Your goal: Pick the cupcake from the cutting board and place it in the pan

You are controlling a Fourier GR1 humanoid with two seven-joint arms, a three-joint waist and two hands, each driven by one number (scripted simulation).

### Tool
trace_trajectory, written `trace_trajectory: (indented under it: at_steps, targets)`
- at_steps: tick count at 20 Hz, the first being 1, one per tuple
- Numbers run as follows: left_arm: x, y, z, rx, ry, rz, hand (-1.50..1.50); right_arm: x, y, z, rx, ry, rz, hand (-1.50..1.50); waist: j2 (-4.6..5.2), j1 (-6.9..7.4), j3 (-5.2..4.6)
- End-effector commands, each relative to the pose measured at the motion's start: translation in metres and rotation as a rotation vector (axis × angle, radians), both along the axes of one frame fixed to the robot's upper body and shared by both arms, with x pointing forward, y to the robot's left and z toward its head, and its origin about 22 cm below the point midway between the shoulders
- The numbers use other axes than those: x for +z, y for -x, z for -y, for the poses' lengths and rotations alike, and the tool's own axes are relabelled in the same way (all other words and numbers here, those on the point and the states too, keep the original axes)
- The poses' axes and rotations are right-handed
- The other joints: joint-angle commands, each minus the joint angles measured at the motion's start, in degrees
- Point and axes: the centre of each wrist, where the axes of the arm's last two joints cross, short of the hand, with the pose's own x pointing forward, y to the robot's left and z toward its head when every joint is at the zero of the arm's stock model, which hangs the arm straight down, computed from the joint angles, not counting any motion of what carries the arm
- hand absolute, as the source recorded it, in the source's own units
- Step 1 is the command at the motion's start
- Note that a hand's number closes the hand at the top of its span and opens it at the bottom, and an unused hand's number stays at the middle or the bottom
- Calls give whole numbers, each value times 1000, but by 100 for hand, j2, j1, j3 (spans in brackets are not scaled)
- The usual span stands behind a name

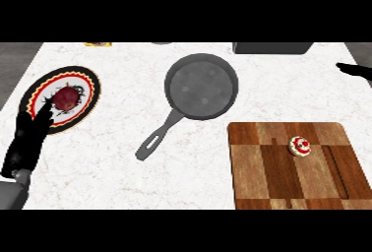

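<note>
A small cupcake (300, 145) with white frosting and a red top sits on the wooden cutting board (276, 182) at the lower right. The grey pan (201, 86) lies in the middle of the counter, nothing in it, its handle pointing down-left. My left hand (30, 135) rests open at the left edge, fingers straight and pointing up over the rim of a plate. Only the fingertips of my right hand (356, 70) show at the right edge, far above the cupcake.
A round patterned plate (81, 81) with a dark red fruit (67, 98) on it lies at the left. A dark box (272, 47) stands at the back edge, with a small yellow item (97, 44) at the back left.
</note>
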Motion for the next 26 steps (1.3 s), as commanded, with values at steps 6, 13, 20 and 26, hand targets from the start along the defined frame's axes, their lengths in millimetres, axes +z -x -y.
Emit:
trace_trajectory:
  at_steps: [6, 13, 20, 26]
  targets:
    - [4, -1, 7, -10, 10, 7, 0, -18, 10, -64, 30, 383, -61, -150, -10, -23, 11]
    - [-9, 13, 6, 22, 2, -5, 0, -53, 20, -78, 27, 441, -121, -150, -12, -54, 13]
    - [3, 13, 7, -5, 14, -7, 0, -64, 12, -56, -16, 546, -97, -150, -8, -23, 15]
    - [-4, -2, 3, 18, 10, 6, 0, -90, 26, -65, -4, 559, -113, -150, -7, -73, 13]
